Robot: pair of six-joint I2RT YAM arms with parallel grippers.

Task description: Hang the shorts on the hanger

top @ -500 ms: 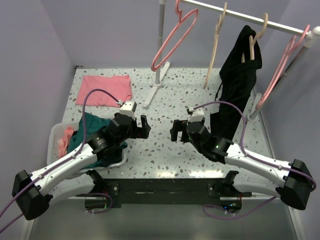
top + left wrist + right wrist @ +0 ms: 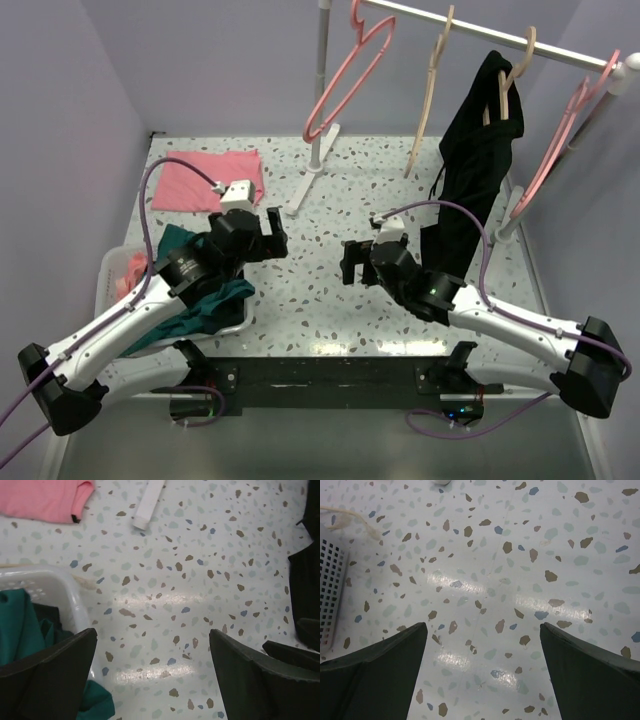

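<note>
1. Both claws hang empty over the speckled white table (image 2: 312, 300). The left claw (image 2: 152, 670) has its dark fingers spread wide with only table between them. The right claw (image 2: 482, 670) is just as wide apart over bare surface.
2. The dark teal-green soft fabric shorts (image 2: 215, 300) lie bunched in the white plastic laundry basket (image 2: 108, 268) at the near left, partly hidden under the left arm. The thin salmon-pink plastic hanger (image 2: 345, 85) hangs from the rail at the back, well apart from them.
3. A pinch into the heap could catch a single layer, so the shorts would come up twisted. It could also lift the orange-pink cloth (image 2: 130, 275) lying beside them.
4. The basket looks light, so a finger hooking its rim would likely drag or tip it.
5. A pale cream cord (image 2: 347, 517), probably the drawstring, trails onto the table just beside the basket. It may snag on the perforated wall.
6. The hanger hangs freely, so a nudge would likely set it swinging or knock it off the rail.
7. The open room is the middle of the table between the claws. Lavender walls close in both sides. The rack's white foot (image 2: 310, 180) and the flat pink cloth (image 2: 205, 180) take the back left. The black garment (image 2: 475, 170), on a tan hanger, hangs near the right arm.
</note>
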